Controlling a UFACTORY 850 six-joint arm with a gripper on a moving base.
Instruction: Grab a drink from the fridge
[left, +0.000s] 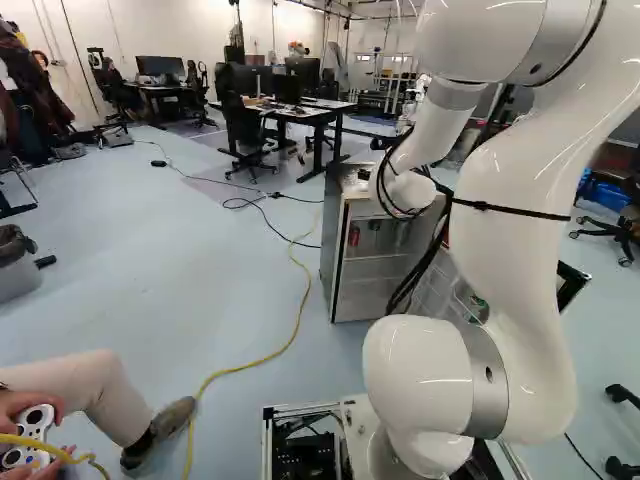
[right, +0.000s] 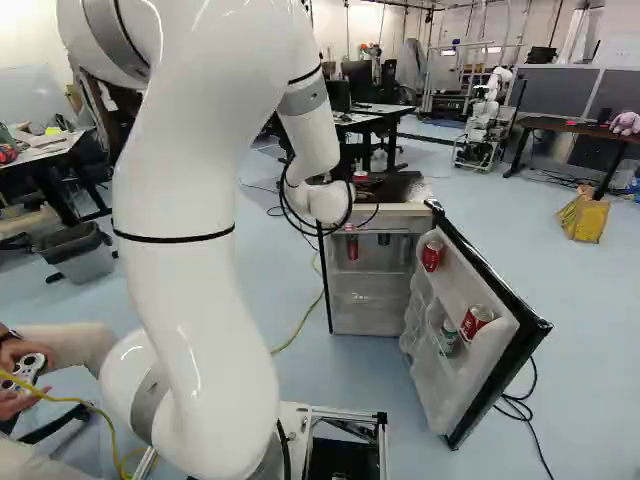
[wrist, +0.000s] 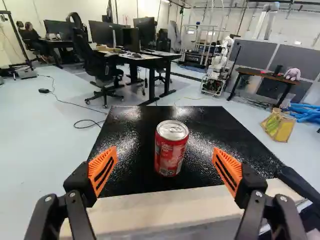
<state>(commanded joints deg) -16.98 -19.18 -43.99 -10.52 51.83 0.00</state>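
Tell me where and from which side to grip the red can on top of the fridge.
Best gripped around the middle of the red can's side wall, coming roughly level from the fridge's open front, one of the fingers on each flank. It stands upright, both flanks exposed, and looks narrower than the open gap.

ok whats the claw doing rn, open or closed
Claw: open, holding nothing; the red soda can stands on the fridge top, lined up with its gap.

A robotics lab, desk (left: 325, 104) with monitors (left: 303, 68) and office chair (left: 243, 125) at the upper middle of the left base view, another robot (right: 490, 97) at the upper right of the right base view, grey partitions (right: 560, 92) near it
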